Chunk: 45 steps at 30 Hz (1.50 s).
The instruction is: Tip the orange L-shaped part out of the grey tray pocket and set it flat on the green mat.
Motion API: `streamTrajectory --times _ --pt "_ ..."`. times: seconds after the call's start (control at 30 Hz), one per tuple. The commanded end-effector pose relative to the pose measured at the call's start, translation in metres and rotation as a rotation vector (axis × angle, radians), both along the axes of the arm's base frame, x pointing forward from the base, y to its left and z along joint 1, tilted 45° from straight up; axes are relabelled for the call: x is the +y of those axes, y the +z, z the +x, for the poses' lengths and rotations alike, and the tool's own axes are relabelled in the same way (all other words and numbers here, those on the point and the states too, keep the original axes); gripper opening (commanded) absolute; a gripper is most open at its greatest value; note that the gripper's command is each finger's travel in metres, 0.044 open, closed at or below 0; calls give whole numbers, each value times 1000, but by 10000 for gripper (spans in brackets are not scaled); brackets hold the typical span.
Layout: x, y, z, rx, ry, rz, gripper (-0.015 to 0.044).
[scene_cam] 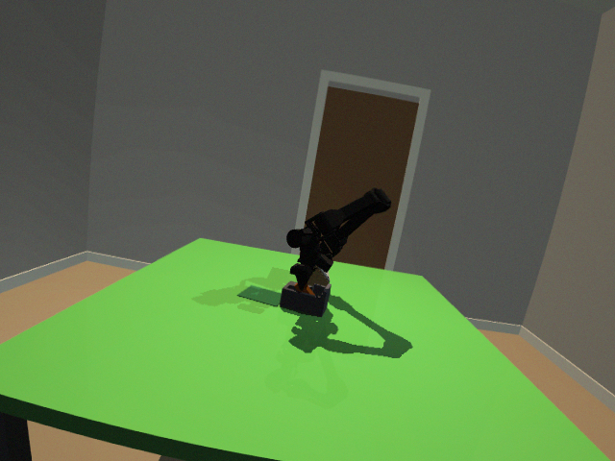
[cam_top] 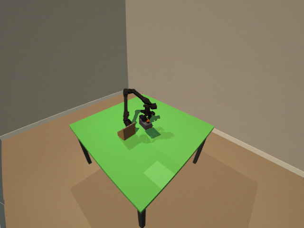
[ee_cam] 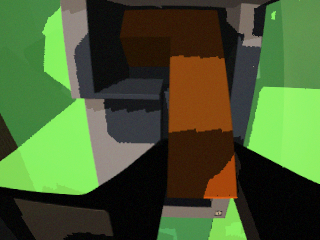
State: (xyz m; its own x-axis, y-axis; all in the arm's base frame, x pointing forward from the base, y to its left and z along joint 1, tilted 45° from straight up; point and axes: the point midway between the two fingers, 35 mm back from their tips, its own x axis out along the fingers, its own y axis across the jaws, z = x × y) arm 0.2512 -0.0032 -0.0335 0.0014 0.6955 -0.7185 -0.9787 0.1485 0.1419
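The orange L-shaped part (cam_top: 147, 120) (scene_cam: 309, 290) (ee_cam: 200, 95) is tilted in the grey tray (cam_top: 147, 126) (scene_cam: 303, 302) (ee_cam: 117, 167). Its L-shaped end is low in the pocket at the top of the wrist view, and its straight end is raised towards the camera. My gripper (ee_cam: 196, 147) is shut on the raised straight end, one dark finger along each side. The fingertips are small and dark in the top and exterior views. The green mat (cam_top: 153, 133) (scene_cam: 258, 295) lies flat beside the tray, and a strip of it shows at the bottom of the wrist view.
A brown angled block (cam_top: 128, 131) stands by the arm's base, to the left of the tray in the top view. The bright green table (cam_top: 108, 137) (scene_cam: 173, 362) carries everything. Shadows of the arm fall around the tray and mat.
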Motion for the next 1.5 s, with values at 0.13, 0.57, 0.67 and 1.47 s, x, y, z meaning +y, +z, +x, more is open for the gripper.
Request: streamTrajectory --times 0.13,0.57,0.67,1.47 --pt "-4 4 0 0 0 0 0" --pt "-18 18 -1 6 -3 3 0" --pt "-22 22 -1 6 -3 3 0" --pt "-48 48 -1 8 -4 2 0"
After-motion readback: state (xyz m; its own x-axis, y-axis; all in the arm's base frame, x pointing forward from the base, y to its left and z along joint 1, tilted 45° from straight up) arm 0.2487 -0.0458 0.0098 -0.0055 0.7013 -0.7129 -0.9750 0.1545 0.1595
